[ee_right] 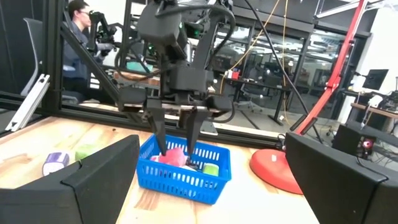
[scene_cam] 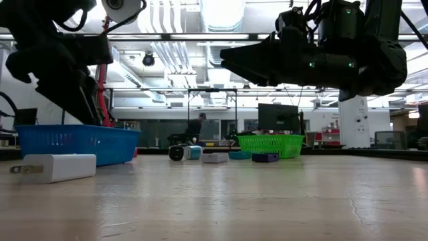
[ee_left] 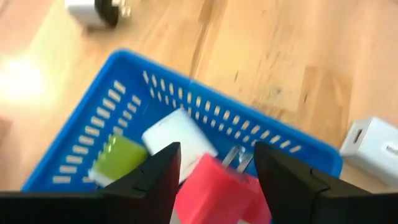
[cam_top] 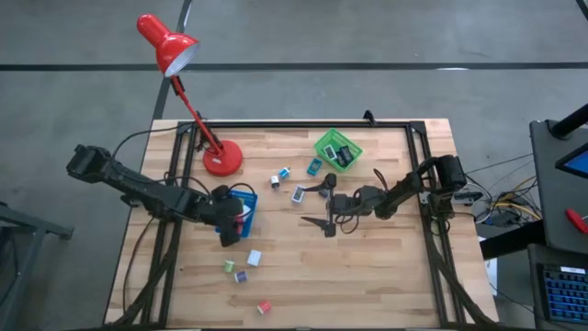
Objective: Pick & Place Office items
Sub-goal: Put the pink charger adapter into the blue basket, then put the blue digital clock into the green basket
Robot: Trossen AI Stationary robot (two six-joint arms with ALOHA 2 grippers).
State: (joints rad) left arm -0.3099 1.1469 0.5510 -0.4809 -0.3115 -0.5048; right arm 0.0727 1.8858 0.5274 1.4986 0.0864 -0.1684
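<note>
Layout from above, twelve o'clock at the far edge. My left end effector (cam_top: pixel 231 223) hangs over the tray (cam_top: pixel 249 195) at nine o'clock of centre; three blocks (ee_left: pixel 180 134) lie in the tray. The lamp base (cam_top: pixel 222 158) stands at eleven o'clock of the tray. The basket (cam_top: pixel 337 149) sits at twelve o'clock on the surface (cam_top: pixel 367 276). My right end effector (cam_top: pixel 323 204) hovers at centre. Four loose pieces (cam_top: pixel 254 258) lie at seven o'clock, four more (cam_top: pixel 298 194) between tray and basket.

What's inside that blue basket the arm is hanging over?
In the blue basket lie a red block, a white block and a green one. The left gripper hides whatever lies beneath it.
</note>
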